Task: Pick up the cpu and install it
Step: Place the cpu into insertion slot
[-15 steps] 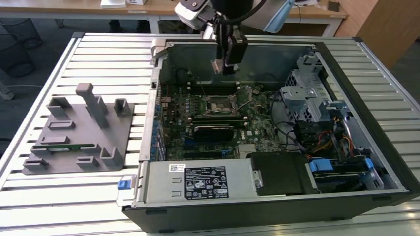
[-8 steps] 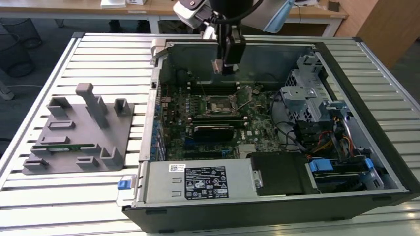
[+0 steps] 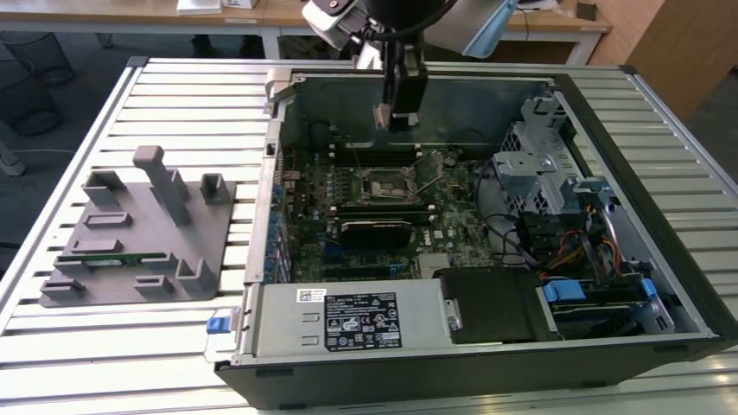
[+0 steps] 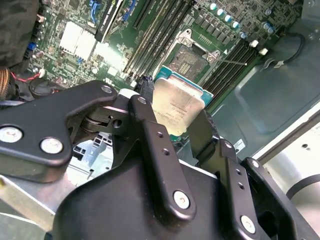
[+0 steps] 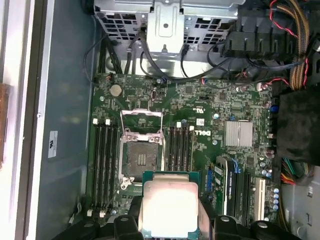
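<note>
The cpu is clamped by its edges between my gripper's two black fingers, silver top showing in both wrist views, and I've got it in the air above the motherboard inside the open case. In the first wrist view the socket sits bare with its bracket flipped up, close by the chip. The grey tray lies outside the case, at the exterior view's left.

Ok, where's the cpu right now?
The cpu is gripped in the pincer above the motherboard inside the open case, close to the empty socket in both wrist views; the grey tray lies off to the exterior view's left.
</note>
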### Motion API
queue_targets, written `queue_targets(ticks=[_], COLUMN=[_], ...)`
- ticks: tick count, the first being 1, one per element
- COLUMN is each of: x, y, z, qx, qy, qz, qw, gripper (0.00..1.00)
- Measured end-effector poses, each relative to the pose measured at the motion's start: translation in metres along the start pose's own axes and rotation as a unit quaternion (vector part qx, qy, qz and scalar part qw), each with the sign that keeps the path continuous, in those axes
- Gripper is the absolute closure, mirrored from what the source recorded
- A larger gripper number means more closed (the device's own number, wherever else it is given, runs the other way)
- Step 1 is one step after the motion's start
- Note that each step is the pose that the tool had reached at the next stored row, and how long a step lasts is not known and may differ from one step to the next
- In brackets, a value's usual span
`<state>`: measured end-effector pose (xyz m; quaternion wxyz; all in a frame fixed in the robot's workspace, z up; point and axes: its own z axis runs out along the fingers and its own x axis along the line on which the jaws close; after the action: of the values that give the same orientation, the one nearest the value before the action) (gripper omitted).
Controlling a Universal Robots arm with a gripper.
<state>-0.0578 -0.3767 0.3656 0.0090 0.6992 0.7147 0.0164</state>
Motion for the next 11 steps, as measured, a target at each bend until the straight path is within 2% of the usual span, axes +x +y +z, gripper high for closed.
queue_targets(ticks=[6, 11], x=[0.0006, 0.0012], y=[0.0, 0.0], z=[0.0004, 0.001], qx=[-0.0003, -0.0008], qy=[-0.0012, -0.0024], qz=[0.03, 0.062], qw=[0.9996, 0.998], gripper=[0.47, 0.47])
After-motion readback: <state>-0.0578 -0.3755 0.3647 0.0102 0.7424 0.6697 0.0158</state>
